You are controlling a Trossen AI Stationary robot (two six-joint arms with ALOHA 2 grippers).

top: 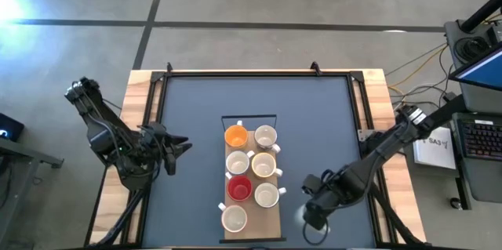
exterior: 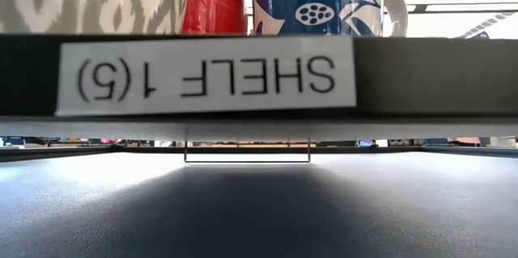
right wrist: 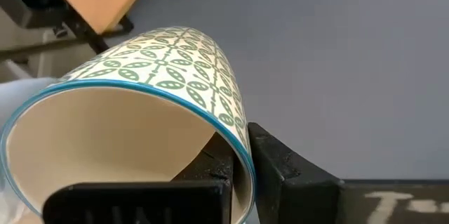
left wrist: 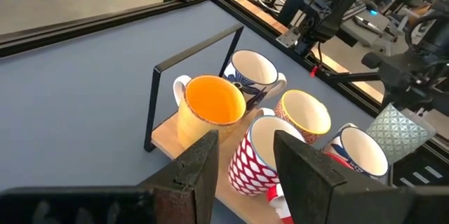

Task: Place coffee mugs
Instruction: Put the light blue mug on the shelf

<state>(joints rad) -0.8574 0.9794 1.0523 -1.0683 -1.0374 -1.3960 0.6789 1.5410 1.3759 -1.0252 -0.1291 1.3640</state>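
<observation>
High view: seven coffee mugs stood in two rows on a wooden shelf board at the middle of the dark surface. The right claw hung just beside the board's near end, gripping a pale mug. The left claw waited near the board, empty.

Low view: a label reading SHELF 1(5) crossed the upper part of the frame.

Left wrist view: the fingers stood parted.

Right wrist view: the jaws pinched the rim of a green-patterned mug. Judged: seven placed, one left to set down
</observation>
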